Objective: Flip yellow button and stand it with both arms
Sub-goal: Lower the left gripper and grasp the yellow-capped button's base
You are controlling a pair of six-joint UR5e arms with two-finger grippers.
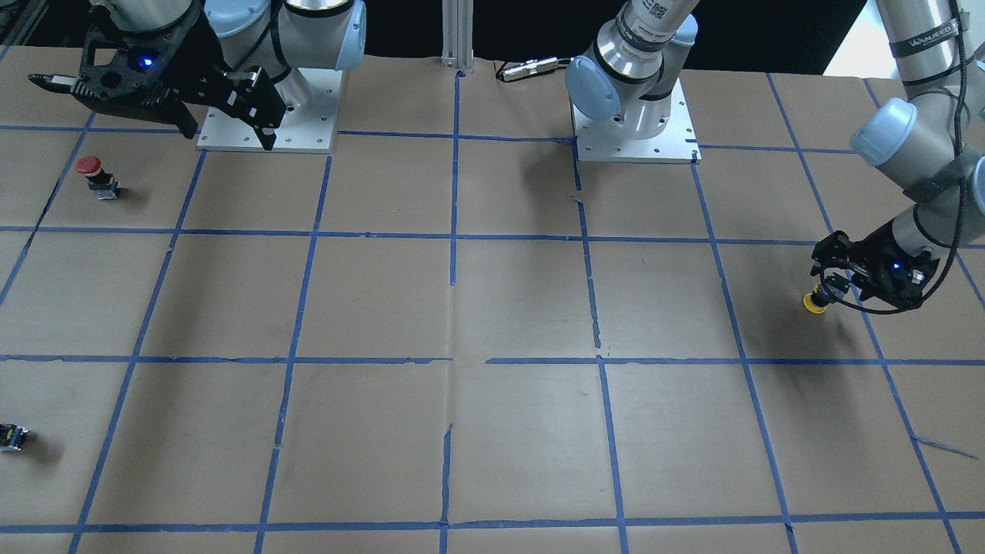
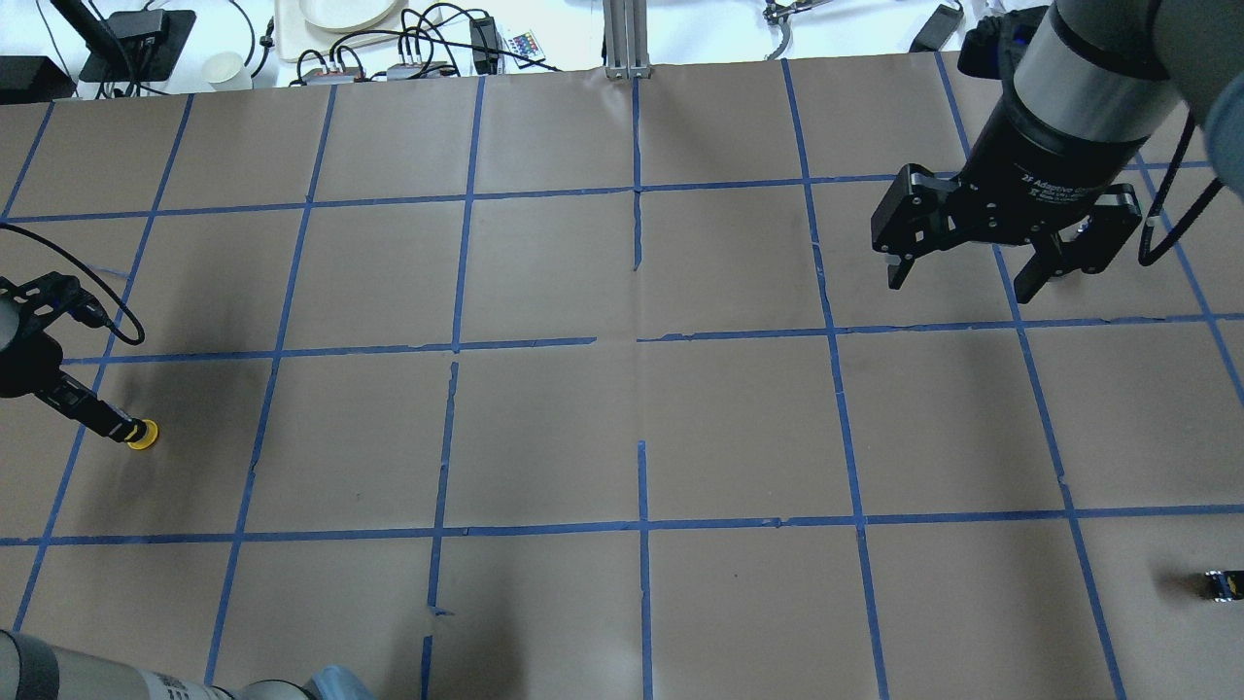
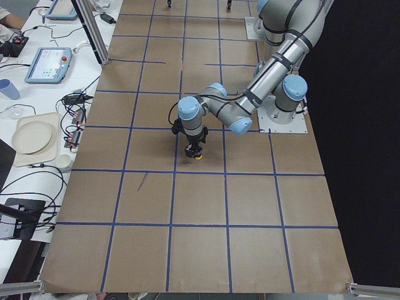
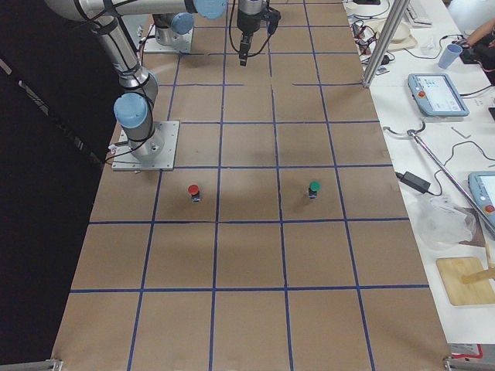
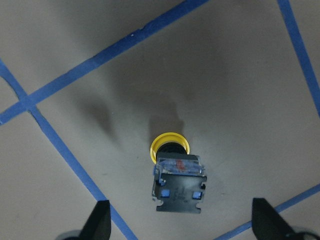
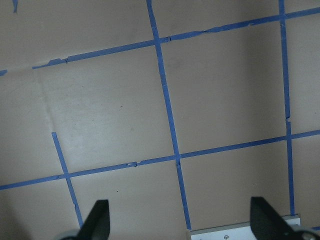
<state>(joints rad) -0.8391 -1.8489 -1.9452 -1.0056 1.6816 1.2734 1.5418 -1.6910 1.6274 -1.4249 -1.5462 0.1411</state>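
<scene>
The yellow button (image 5: 175, 172) stands upside down on the brown paper, its yellow cap pointing away from my left wrist camera and its black-and-grey body nearer. It also shows in the overhead view (image 2: 144, 435) and the front view (image 1: 813, 302). My left gripper (image 2: 102, 420) hangs low right over it, open, with a finger on either side of the body and not touching it. My right gripper (image 2: 959, 287) is open and empty, raised well above the table on the far side, with only taped paper beneath it.
A red-capped button (image 1: 92, 173) stands near my right arm's base plate (image 1: 308, 115). A green-capped button (image 4: 313, 188) stands in the same row. Blue tape lines grid the paper.
</scene>
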